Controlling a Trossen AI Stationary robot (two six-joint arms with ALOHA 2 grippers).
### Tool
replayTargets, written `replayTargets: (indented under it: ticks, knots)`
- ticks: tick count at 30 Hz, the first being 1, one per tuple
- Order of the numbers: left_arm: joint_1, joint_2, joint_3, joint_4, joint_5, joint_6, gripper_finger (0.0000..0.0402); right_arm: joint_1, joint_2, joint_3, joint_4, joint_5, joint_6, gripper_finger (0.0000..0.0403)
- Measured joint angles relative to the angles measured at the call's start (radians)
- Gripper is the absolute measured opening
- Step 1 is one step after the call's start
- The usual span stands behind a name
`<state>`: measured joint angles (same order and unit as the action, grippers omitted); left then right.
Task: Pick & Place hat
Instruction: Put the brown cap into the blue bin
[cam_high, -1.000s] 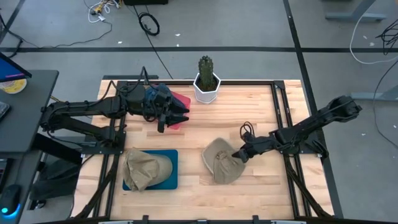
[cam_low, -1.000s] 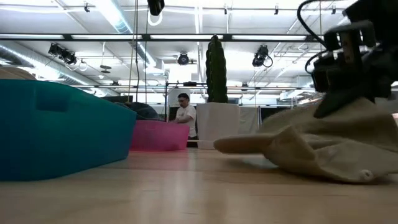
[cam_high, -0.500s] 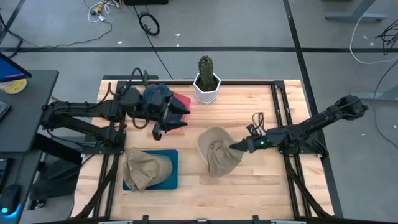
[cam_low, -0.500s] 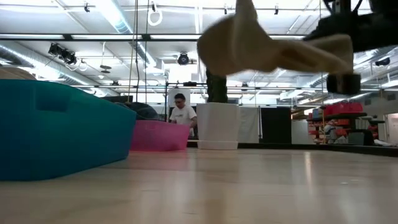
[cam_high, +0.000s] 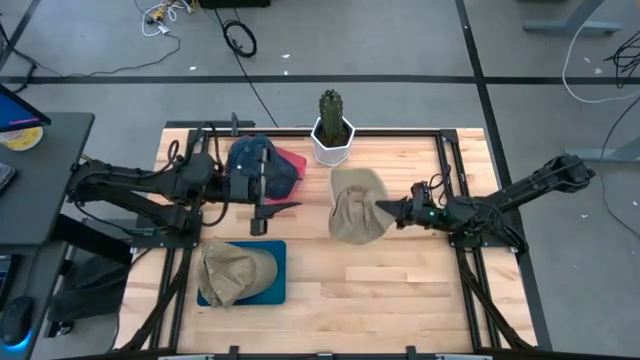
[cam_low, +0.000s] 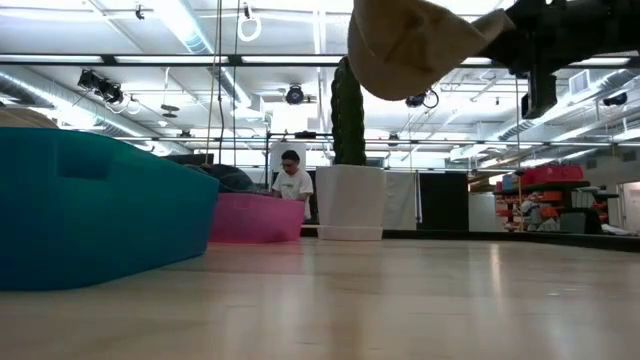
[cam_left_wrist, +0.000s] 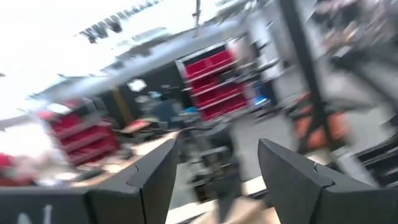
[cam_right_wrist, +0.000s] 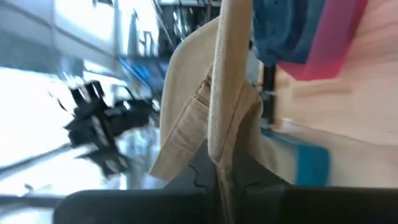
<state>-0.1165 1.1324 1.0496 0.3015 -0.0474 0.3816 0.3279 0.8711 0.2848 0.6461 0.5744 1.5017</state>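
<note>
A beige hat (cam_high: 355, 205) hangs in the air over the table's middle, held by my right gripper (cam_high: 385, 211), which reaches in from the right. In the low view the hat (cam_low: 410, 45) is high above the tabletop. My left gripper (cam_high: 273, 212) is open and holds nothing. It stands just near of the pink tray (cam_high: 296, 163), where a blue hat (cam_high: 260, 165) lies. A second beige hat (cam_high: 232, 272) rests in the teal tray (cam_high: 277, 252). My right gripper is shut on the beige hat's thin edge (cam_right_wrist: 221, 163), on the hat's right side, pinched between the two fingers. The fingers come in about level from the table's right. The hat is lifted clear of the table, and its crown (cam_right_wrist: 186, 118) hangs beyond the fingers.
A white pot with a cactus (cam_high: 332, 138) stands at the far edge, just beyond the held hat. The teal tray (cam_low: 100, 210) and pink tray (cam_low: 255, 218) fill the table's left side. Bare wood (cam_high: 400, 275) lies near and right. A person (cam_low: 296, 185) is in the room behind.
My right gripper has lifted the beige hat off the table, where it lay slumped, and carried it up and toward the far edge. The hat is now clear of the wood. My left gripper has risen a little and turned.
</note>
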Motion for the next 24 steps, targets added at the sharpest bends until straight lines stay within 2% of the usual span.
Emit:
replayTargets:
  ticks: [4, 9, 12, 20, 24]
  knots:
    - [-0.029, 0.0, 0.0, 0.0, -0.116, 0.245, 0.0226, 0.0, 0.0, 0.0, 0.035, 0.068, 0.092, 0.0004]
    - [-0.062, 0.0, 0.0, -0.006, -0.189, 0.56, 0.0226, -0.007, 0.0, 0.0, 0.036, 0.13, 0.191, 0.0004]
    - [-0.066, 0.007, 0.0, -0.015, -0.205, 0.616, 0.0226, -0.026, 0.0, 0.0, 0.042, 0.149, 0.218, 0.0004]
    - [-0.081, 0.074, 0.023, -0.195, -0.236, 0.688, 0.0226, -0.085, 0.0, 0.033, 0.055, 0.144, 0.221, 0.0004]
    - [-0.103, 0.156, 0.123, -0.226, -0.362, 0.813, 0.0226, -0.1, 0.0, 0.059, 0.024, 0.141, 0.218, 0.0004]
